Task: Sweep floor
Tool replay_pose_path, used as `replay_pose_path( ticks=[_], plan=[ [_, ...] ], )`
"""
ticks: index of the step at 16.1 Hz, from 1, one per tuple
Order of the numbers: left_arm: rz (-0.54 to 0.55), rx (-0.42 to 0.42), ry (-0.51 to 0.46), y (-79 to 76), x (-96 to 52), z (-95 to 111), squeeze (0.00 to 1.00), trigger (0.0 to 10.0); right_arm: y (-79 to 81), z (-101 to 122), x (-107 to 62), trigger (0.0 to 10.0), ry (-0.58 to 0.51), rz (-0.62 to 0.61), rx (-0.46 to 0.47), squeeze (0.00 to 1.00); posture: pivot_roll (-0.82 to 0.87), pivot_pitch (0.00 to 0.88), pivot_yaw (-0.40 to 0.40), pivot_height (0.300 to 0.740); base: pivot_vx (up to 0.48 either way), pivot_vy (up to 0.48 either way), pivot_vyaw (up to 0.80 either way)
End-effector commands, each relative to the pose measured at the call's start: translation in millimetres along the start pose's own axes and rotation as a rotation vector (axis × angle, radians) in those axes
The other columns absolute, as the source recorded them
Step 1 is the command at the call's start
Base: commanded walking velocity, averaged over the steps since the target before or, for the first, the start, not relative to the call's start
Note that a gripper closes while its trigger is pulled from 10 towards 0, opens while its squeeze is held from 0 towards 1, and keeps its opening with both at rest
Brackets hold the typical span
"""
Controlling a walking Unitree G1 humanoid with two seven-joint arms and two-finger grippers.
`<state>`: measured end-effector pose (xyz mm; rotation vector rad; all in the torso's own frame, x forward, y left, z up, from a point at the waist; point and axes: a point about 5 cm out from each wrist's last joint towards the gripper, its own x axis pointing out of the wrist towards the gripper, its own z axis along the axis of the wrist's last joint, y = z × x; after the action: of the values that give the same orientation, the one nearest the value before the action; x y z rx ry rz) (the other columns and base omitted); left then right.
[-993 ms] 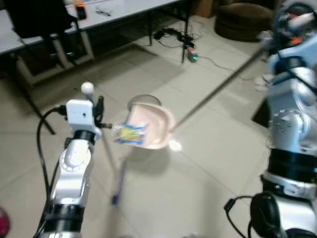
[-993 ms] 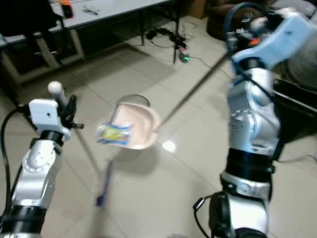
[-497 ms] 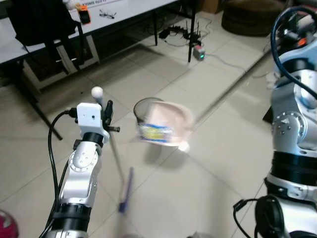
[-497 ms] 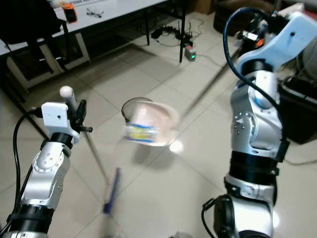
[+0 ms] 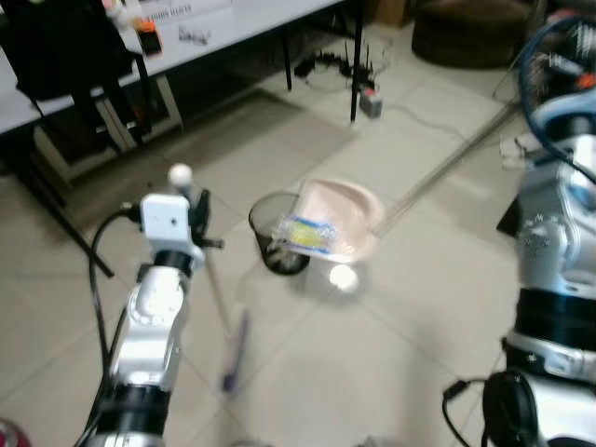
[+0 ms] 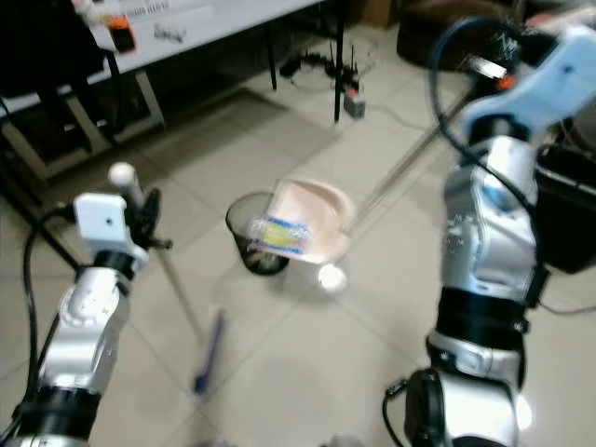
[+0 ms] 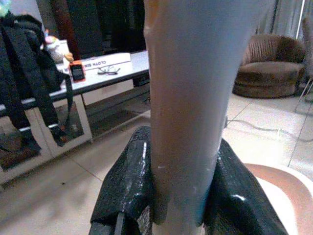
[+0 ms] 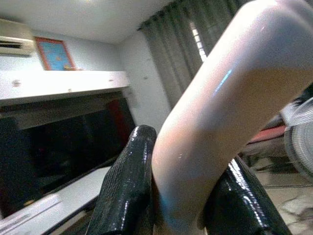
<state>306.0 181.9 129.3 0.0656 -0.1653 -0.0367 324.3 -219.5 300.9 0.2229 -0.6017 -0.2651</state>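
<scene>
We hold a tool in each arm over the pale tiled floor (image 5: 391,354). Our left gripper (image 7: 182,196) has its two black fingers (image 7: 128,186) clamped on the pale, smooth broom handle (image 7: 188,98); in the head views that thin handle runs from the white knob at its top, past the left wrist, down to a blurred blue-purple broom head (image 5: 235,352) near the tiles. Our right gripper (image 8: 181,196) is likewise closed on a glossy pale handle (image 8: 220,112) — the long grey pole (image 5: 447,168) that slants from the upper right down to the pink plastic dustpan (image 5: 345,216). The dustpan is raised off the floor and tilted, its open edge just beside and partly over the rim of a small round black wastebasket (image 5: 272,244) standing on the tiles. A crumpled clear wrapper with yellow and blue print (image 5: 307,235) lies in the pan at its lower lip, right next to the basket's opening; whether it touches the rim we cannot tell through the blur. A bright glare spot sits on the tile just below the pan. Farther back stands a long white table (image 6: 214,19) with an orange-and-black device (image 7: 77,71) and a pair of glasses on top, a black bag (image 7: 29,63) hanging at its left end, and cables with a power strip (image 5: 371,102) on the floor beyond — a brown round armchair (image 7: 264,68) sits in the far right corner.
</scene>
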Motion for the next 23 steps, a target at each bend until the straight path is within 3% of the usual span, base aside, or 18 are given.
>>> replay_pose_path(
  ticks=[1,23],
  plan=[
    [0.017,0.024,-0.041,9.6,0.5,8,0.00,10.0,15.5,14,0.7,10.0,-0.079,0.050,0.055,0.00,-0.06,0.067,0.059,0.740,0.480,0.000,0.00],
    [-0.001,0.024,-0.043,10.2,-0.4,8,0.00,10.0,18.1,3,-6.5,10.0,-0.047,0.056,0.061,0.00,-0.06,0.055,0.068,0.740,0.480,0.000,0.00]
  ],
)
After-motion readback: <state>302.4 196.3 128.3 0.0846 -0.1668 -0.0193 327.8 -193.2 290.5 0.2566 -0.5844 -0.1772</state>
